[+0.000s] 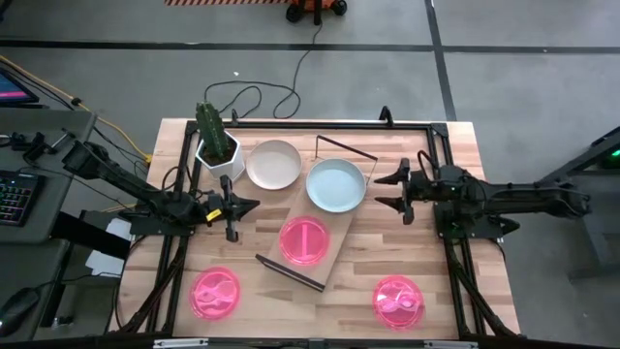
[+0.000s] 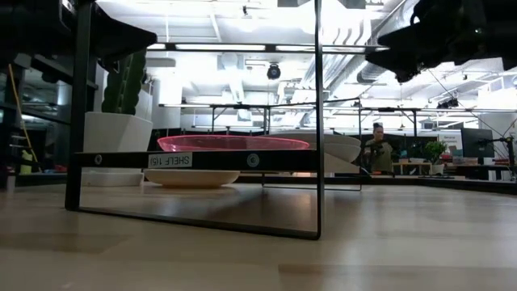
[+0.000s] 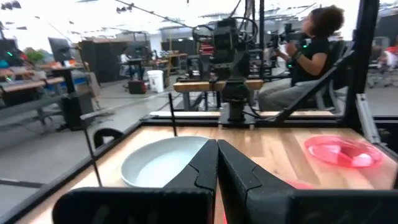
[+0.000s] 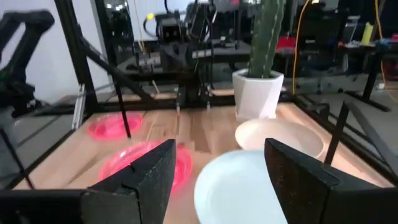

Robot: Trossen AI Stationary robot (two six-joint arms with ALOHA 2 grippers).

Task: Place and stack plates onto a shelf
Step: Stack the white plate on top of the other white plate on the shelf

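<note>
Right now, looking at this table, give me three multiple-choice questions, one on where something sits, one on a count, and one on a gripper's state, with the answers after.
1. Which plates lie on the shelf?
A. One pale blue and one pink
B. Two pink
C. None

2. How many pink plates lie on the table off the shelf?
A. One
B. Two
C. Three

3. How do the right gripper's fingers stand?
A. Shut on a plate
B. Shut on nothing
C. Open

Answers:
1. A: the high view shows the blue plate and a pink plate on the board.
2. B: one pink plate lies near the left front, another near the right front.
3. C: the right gripper shows a wide gap between its fingers in its wrist view, with nothing held.
</note>
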